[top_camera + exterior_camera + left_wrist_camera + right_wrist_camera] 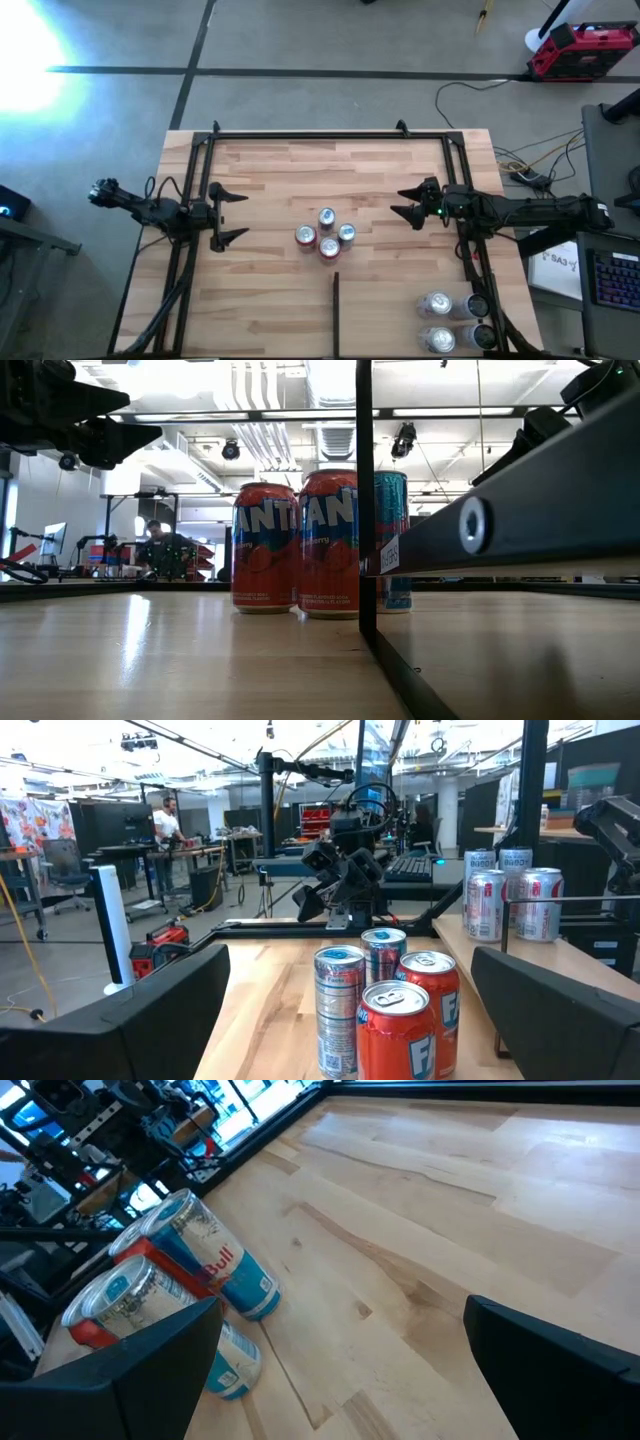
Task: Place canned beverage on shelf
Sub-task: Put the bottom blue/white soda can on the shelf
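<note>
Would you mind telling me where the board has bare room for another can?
Bare wood lies between the shelf back rail and the four-can cluster, and left of the divider strip. The front-right corner, holding more cans, is crowded.

four upright cans (326, 236) clustered mid-shelf (270, 180)

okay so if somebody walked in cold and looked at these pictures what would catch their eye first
Probably the tight cluster of four drink cans, two orange and two blue-and-silver, standing upright mid-board on the wooden shelf. Next, the open left gripper and open right gripper flanking that cluster, touching nothing. More silver cans stand at the shelf's right near corner.
</note>
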Action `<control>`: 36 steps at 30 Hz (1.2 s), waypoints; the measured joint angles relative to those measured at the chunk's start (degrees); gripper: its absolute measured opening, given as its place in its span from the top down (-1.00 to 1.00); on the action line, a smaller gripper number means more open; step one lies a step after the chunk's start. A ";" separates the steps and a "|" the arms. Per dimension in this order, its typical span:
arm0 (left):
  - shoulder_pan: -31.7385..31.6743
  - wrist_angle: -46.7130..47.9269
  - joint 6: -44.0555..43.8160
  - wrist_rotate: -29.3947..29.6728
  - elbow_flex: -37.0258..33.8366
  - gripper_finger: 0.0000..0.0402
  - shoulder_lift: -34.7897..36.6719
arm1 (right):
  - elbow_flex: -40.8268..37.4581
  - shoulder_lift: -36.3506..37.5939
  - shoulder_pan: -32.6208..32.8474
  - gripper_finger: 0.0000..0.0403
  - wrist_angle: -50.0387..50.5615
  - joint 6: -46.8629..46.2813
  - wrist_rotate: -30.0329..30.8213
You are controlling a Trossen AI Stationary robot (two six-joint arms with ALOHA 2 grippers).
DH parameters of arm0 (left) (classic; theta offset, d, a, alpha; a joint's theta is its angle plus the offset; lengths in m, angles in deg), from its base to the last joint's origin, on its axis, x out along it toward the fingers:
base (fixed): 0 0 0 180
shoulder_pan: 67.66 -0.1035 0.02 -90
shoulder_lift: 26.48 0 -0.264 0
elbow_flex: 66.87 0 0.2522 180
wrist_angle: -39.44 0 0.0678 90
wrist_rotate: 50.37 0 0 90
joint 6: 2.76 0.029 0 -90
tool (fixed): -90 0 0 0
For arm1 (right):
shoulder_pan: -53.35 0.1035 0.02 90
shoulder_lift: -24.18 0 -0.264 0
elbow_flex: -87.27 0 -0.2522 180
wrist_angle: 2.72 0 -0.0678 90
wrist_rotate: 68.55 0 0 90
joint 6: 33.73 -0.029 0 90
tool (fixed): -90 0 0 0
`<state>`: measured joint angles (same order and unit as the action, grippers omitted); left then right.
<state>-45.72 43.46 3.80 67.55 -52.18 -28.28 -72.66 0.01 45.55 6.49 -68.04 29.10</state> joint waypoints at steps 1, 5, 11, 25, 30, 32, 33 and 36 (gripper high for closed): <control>0.00 0.00 0.00 0.00 0.00 -0.99 0.00 | 0.00 -0.21 -0.02 -0.99 -0.02 0.00 0.79; 0.00 -0.04 0.00 0.00 0.00 -0.99 0.00 | 0.00 -1.00 -0.08 -0.99 -0.40 -0.11 8.30; 0.00 -0.04 0.00 0.01 0.00 -0.99 0.00 | 0.00 -1.80 -0.10 -0.99 -0.26 0.04 24.08; 0.00 -0.02 0.00 0.00 0.01 -0.99 0.00 | 0.00 -1.80 -0.10 -0.99 0.46 -1.80 26.20; -0.02 -0.02 0.00 0.02 0.02 -0.99 0.00 | 3.18 -2.18 0.29 -0.99 6.10 -12.06 24.74; -0.02 -0.02 0.00 0.00 0.02 -0.99 0.00 | 8.29 -3.20 0.29 -0.99 15.86 -13.12 22.93; -0.02 -0.02 0.00 0.01 0.02 -0.99 0.00 | 11.28 -4.20 0.29 -0.99 22.04 -14.50 21.78; -0.02 -0.01 -0.01 0.01 0.02 -0.99 0.00 | 20.70 -8.58 0.28 -0.99 39.59 -24.11 17.36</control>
<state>-45.75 43.45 3.79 67.56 -52.16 -28.28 -51.96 -8.57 45.83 46.08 -92.15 46.45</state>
